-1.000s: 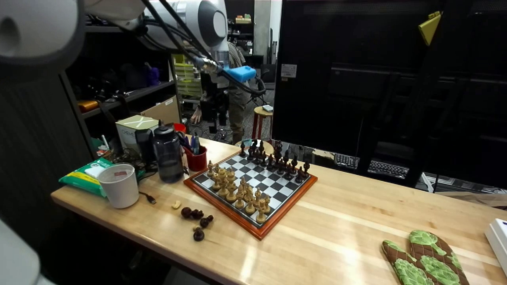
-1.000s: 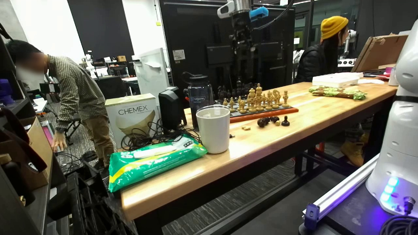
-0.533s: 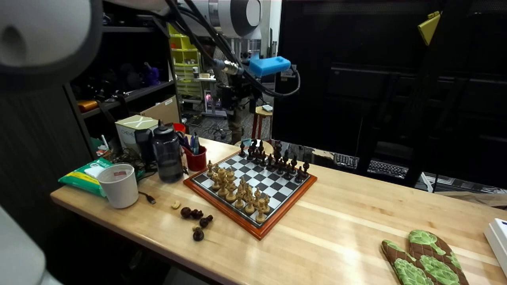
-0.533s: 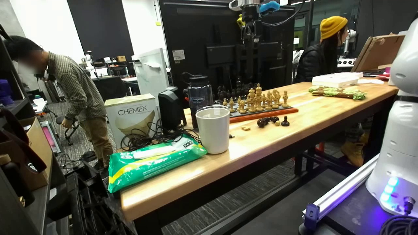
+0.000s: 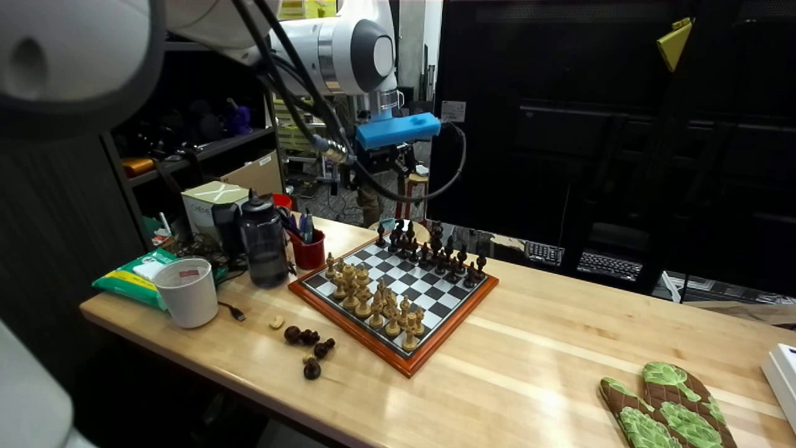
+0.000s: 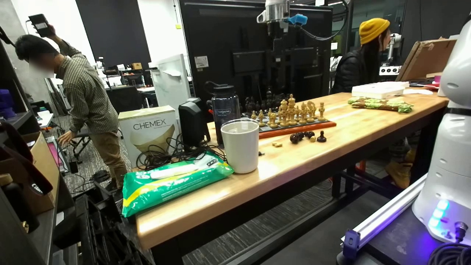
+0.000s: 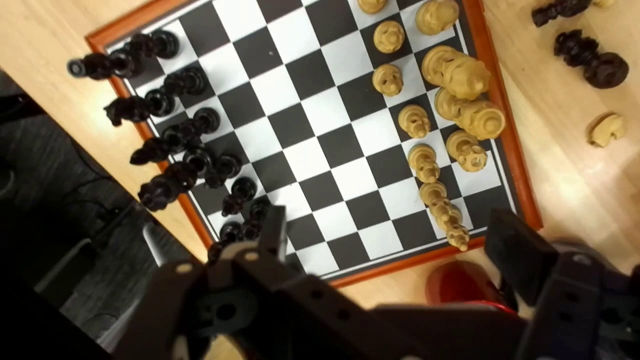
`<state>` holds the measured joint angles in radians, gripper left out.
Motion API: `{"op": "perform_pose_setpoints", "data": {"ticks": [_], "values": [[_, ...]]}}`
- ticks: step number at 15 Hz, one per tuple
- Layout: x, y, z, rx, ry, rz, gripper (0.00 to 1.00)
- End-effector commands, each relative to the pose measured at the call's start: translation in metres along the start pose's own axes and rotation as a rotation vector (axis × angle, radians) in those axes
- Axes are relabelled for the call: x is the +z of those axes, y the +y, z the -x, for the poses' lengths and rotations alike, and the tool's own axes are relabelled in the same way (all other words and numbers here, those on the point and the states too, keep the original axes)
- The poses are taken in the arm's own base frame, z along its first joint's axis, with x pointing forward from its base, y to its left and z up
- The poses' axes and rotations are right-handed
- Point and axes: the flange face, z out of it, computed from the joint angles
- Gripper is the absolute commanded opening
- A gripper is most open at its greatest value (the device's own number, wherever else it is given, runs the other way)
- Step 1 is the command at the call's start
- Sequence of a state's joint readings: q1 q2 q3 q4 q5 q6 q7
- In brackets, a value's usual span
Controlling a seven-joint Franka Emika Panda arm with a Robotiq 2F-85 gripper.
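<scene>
My gripper [image 7: 395, 235] is open and empty in the wrist view, its two dark fingers wide apart above the chessboard's edge. In both exterior views the gripper [image 5: 376, 165] hangs high above the table, near the board's edge; its fingers [image 6: 279, 48] blend into the dark background. The chessboard [image 5: 398, 274] has a red-brown frame and also shows in the wrist view [image 7: 320, 150]. Tan pieces [image 7: 457, 75] and dark pieces [image 7: 172, 182] stand along opposite sides. A red cup [image 7: 452, 282] with pens stands beside the board. Loose dark pieces [image 7: 605, 70] and a small tan piece [image 7: 607, 130] lie on the table.
A white mug [image 6: 240, 147], a dark water bottle [image 5: 263, 242], a black speaker [image 6: 192, 123], cables, a green wipes pack [image 6: 176, 184] and a Chemex box [image 6: 149, 130] crowd one table end. Oven mitts [image 5: 678, 404] lie toward the other end. A person [image 6: 88, 95] stands beyond.
The arm has moved rightward overall in one exterior view and the wrist has turned. The board and pieces have not moved. The standing person has raised an arm with a black object.
</scene>
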<state>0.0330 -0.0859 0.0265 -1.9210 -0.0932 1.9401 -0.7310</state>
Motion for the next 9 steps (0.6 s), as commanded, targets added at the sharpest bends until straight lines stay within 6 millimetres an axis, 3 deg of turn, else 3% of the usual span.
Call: {"op": "perform_pose_setpoints", "data": {"ticks": [1, 5, 9], "values": [[0.004, -0.002, -0.001, 0.009, -0.009, -0.001, 1.0], [0.005, 0.0, -0.001, 0.009, -0.009, -0.003, 1.0], [0.011, 0.013, -0.004, 0.25, 0.052, 0.018, 1.0]]}}
